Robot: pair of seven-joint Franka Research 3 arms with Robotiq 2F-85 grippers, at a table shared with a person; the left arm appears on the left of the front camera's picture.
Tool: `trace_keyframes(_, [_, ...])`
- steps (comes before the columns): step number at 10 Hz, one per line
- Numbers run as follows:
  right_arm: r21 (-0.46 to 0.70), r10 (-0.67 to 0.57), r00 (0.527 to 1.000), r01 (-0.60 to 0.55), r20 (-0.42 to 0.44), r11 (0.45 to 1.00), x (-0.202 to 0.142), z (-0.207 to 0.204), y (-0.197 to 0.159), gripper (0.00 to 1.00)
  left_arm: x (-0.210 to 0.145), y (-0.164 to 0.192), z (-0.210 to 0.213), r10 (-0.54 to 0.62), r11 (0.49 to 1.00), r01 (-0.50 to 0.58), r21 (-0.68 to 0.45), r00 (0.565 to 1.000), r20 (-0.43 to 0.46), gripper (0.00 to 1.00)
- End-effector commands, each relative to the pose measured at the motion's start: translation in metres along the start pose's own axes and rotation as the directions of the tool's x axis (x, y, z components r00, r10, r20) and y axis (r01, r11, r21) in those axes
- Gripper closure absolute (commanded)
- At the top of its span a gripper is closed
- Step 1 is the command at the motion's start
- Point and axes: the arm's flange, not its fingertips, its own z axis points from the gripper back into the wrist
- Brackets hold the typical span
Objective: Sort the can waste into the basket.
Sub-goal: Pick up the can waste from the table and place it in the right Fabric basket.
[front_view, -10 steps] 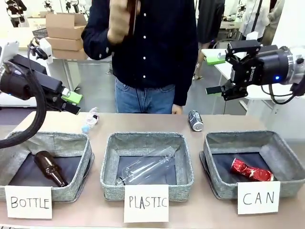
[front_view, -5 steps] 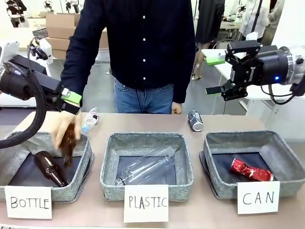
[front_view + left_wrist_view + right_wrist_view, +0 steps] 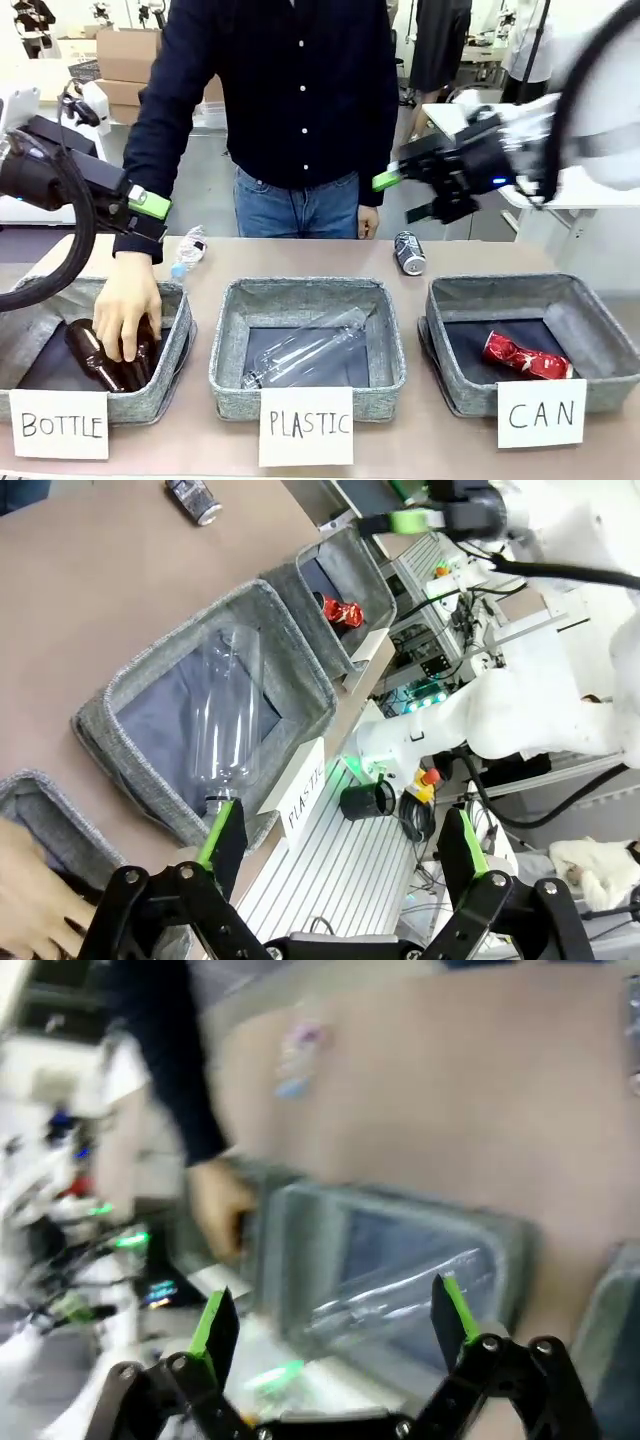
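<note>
**Task items.** Of the 2 cans, the red can (image 3: pixel 527 356) lies on its side on the dark lining of the basket carded "CAN" (image 3: pixel 500 287), at the near right. The dark can (image 3: pixel 409 252) sits on the bare table (image 3: pixel 300 258), just beyond that basket's far left corner and apart from it. I judge 1 can sorted and 1 not yet in.

**Right arm.** Your right gripper (image 3: pixel 405 197) hangs above the dark can and slightly to its left. Its jaws are wide and hold nothing, and the fingers point left across the table. The arm shows motion blur. I judge it placed there to come down on that can, and the wrist would need to tip downward first.

**Left arm.** Your left gripper (image 3: pixel 147 212) is wide and empty, raised at the far left. The person's hand (image 3: pixel 125 310) rests on the brown bottles (image 3: pixel 95 355) in the "BOTTLE" basket (image 3: pixel 185 330) just below it. Take care there.
</note>
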Motion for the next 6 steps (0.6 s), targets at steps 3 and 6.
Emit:
trace_keyframes(3, [-0.154, 0.022, 0.999, -0.016, 0.038, 0.988, 0.012, -0.018, -0.01, 0.0, 0.001, -0.001, 0.004, -0.004, 1.0, 0.004, -0.005, 1.0, -0.01, 0.0])
trace_keyframes(6, [-0.154, 0.022, 0.999, -0.016, 0.038, 0.988, 0.012, -0.018, -0.01, 0.0, 0.001, -0.001, 0.004, -0.004, 1.0, 0.004, -0.005, 1.0, -0.01, 0.0])
